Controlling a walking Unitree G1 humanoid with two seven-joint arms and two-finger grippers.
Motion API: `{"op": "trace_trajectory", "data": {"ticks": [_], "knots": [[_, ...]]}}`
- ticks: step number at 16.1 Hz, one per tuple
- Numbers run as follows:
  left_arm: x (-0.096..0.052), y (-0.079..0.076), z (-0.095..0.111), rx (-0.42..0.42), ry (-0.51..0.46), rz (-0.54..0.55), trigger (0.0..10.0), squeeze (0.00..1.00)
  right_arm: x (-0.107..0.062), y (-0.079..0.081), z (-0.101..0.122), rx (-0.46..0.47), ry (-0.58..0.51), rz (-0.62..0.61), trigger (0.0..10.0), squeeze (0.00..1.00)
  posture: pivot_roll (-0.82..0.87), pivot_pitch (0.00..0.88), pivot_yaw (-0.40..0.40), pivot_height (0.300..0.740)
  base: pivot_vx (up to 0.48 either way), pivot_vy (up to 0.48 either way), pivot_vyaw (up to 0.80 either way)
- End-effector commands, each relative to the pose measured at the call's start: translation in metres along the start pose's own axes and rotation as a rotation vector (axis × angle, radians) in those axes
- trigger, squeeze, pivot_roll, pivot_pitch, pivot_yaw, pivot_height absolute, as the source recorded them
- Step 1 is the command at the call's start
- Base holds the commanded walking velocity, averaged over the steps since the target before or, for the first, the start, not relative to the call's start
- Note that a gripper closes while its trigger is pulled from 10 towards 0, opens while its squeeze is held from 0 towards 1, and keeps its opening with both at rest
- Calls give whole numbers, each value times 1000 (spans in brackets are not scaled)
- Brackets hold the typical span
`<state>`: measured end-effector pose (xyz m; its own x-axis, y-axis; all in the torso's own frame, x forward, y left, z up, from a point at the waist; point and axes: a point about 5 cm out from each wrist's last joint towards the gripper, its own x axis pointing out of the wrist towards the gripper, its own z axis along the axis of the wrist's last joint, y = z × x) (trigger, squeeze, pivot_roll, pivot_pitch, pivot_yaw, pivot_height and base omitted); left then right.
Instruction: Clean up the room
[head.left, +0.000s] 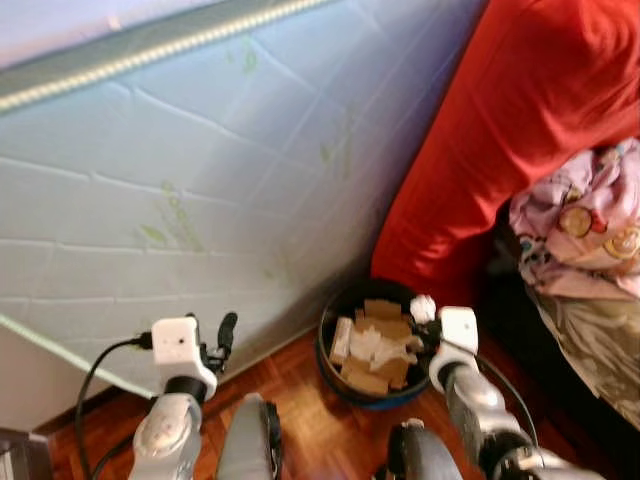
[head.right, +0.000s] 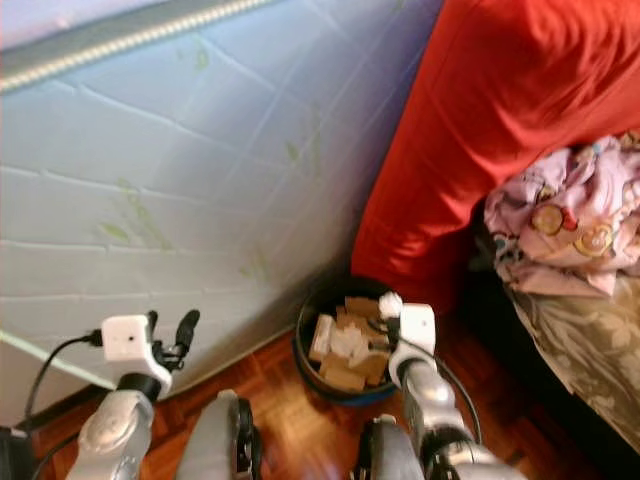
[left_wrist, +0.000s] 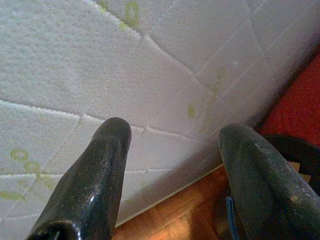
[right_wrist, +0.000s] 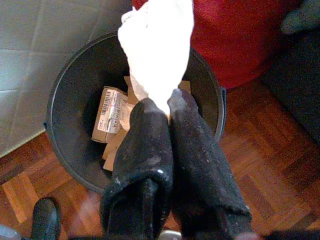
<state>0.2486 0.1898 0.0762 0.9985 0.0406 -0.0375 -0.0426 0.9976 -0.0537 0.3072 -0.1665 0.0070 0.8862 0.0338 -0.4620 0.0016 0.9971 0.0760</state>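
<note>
Pinching a white crumpled paper (right_wrist: 156, 47), your right gripper (right_wrist: 167, 107) has its fingers clenched on it directly over the black bin (right_wrist: 70, 130) of cardboard scraps (head.left: 372, 345). Your left gripper (left_wrist: 172, 150) sits released, spread wide, facing the mattress (head.left: 200, 150) above the wood floor (head.left: 300, 400).

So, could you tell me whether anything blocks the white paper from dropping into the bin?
Nothing visible does: the right tool holds the white paper directly over the open black bin, with only cardboard and crumpled paper inside.
</note>
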Motion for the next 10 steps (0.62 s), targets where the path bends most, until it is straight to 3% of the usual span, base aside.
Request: {"op": "trace_trajectory", "data": {"ticks": [1, 7, 8, 10], "knots": [[-5, 2, 2, -6, 14, 12, 10000, 0, 0, -1, -3, -10, 34, -1, 10000, 0, 142, 313, 19, 642, 0, 0, 0], [-27, 2, 12, -6, 34, 25, 10000, 0, 6, 7, 12, -27, 17, 29, 10000, 0, 202, 358, 22, 642, 0, 0, 0], [-31, 1, 13, -6, 47, 26, 10000, 0, 6, 8, 14, -25, 15, 34, 10000, 863, 205, 366, 21, 642, 0, 0, 0], [-33, 0, 13, -7, 54, 27, 10000, 0, 6, 9, 14, -30, 16, 38, 10000, 922, 205, 375, 21, 642, 0, 0, 0]]}}
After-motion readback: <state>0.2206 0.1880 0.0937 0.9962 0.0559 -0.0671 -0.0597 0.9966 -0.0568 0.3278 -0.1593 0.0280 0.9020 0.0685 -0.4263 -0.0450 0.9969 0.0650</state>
